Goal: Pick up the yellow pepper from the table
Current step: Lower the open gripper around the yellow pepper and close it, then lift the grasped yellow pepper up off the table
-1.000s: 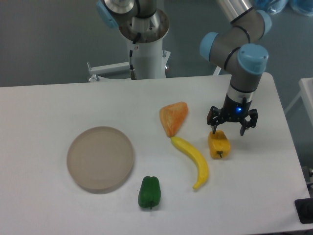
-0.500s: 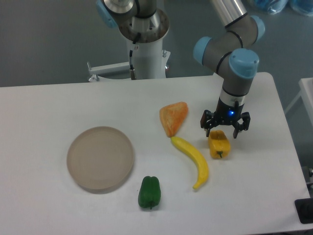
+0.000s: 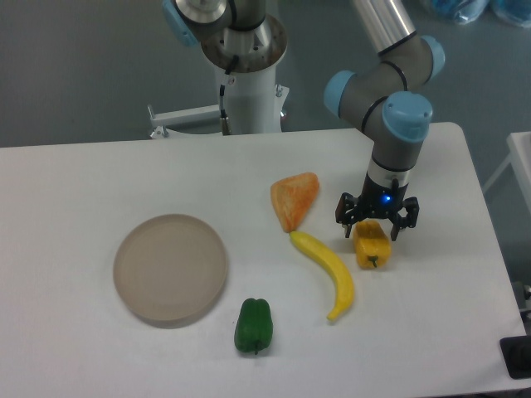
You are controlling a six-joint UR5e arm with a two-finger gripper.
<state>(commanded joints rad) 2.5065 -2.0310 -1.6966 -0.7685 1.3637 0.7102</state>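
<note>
The yellow pepper (image 3: 372, 246) lies on the white table (image 3: 99, 174), right of centre, its green stem end pointing toward the front. My gripper (image 3: 371, 233) hangs right above its far end, open, one finger on each side of the pepper's top. I cannot tell whether the fingers touch it. The arm reaches in from the upper right.
A long yellow banana (image 3: 327, 271) lies just left of the pepper. An orange wedge-shaped piece (image 3: 294, 199) sits behind the banana. A green pepper (image 3: 253, 325) lies near the front and a round beige plate (image 3: 170, 267) on the left. The table's right edge is close.
My gripper has shifted left by a few centimetres and come to stand over the yellow pepper's far end. The pepper has not moved.
</note>
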